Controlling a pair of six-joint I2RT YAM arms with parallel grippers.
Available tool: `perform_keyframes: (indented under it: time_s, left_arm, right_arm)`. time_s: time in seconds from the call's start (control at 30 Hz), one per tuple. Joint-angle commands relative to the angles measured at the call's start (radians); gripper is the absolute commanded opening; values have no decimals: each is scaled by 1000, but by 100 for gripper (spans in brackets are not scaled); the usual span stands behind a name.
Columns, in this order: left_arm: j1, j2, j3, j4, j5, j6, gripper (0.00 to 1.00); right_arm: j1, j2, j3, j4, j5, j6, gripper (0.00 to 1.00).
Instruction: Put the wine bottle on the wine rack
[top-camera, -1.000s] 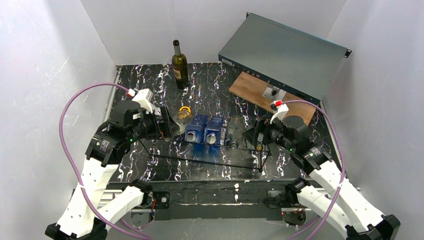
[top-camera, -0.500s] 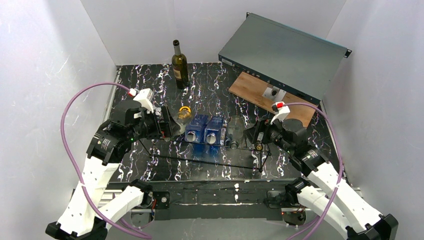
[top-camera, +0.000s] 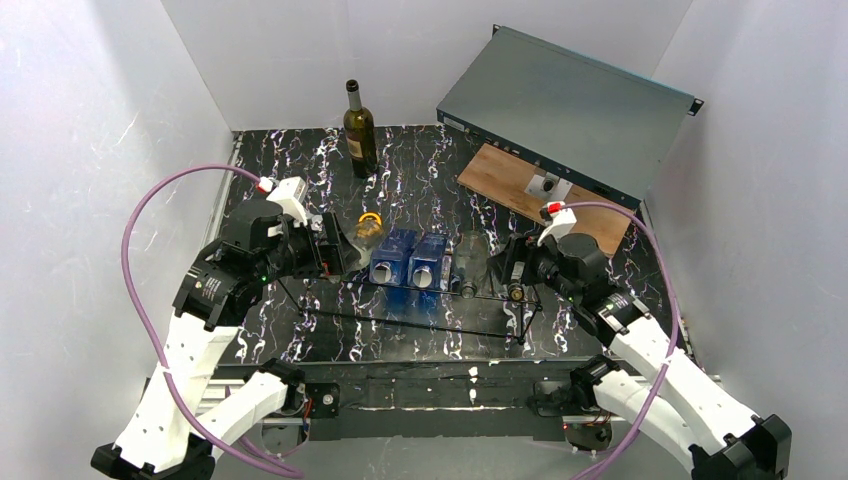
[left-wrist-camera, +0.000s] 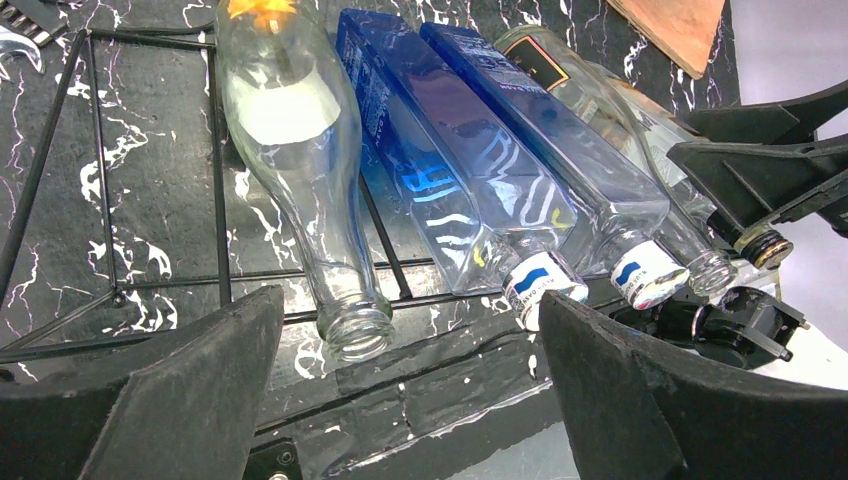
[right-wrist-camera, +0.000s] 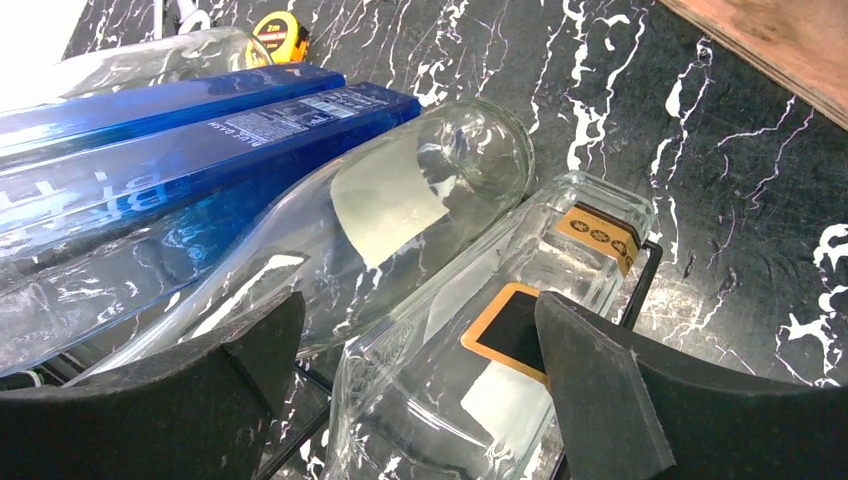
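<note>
Both empty, jaws wide: left gripper (left-wrist-camera: 405, 310) and right gripper (right-wrist-camera: 418, 305). Dark glass wine bottle (top-camera: 359, 128) stands at 12 o'clock beyond the black wire rack (top-camera: 410, 325); I'd grab it low, lay gently.

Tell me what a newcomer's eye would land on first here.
The two blue bottles lie side by side on the wine rack mid-table, with clear glass bottles on either side. The open left gripper and open right gripper flank the rack's ends. At the table's far edge, a dark wine bottle stands upright.
</note>
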Motion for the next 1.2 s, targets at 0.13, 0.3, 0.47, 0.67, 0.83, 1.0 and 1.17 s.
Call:
perform_keyframes:
  time_s: [0.13, 0.3, 0.47, 0.67, 0.83, 1.0, 1.17]
  left_arm:
    - [-2, 2, 29, -6, -13, 29, 98]
    - [-2, 15, 74, -21, -67, 50, 98]
    - [-2, 225, 301, 17, -237, 92, 98]
    - [0, 384, 381, 131, -380, 122, 98]
    - [40, 537, 431, 299, -451, 149, 98]
    - [70, 697, 523, 455, -460, 195, 98]
    - [87, 858, 641, 550, -493, 240, 98]
  right_arm:
    - [1, 69, 209, -110, 6, -4, 96]
    - [1, 126, 308, -124, 123, -67, 98]
    - [1, 179, 357, -99, 126, -238, 98]
    - [1, 138, 325, -71, 112, -261, 98]
    - [1, 107, 307, -60, 105, -263, 98]
    - [1, 101, 307, -67, 151, -295, 98]
    - [1, 119, 321, -72, 173, -316, 98]
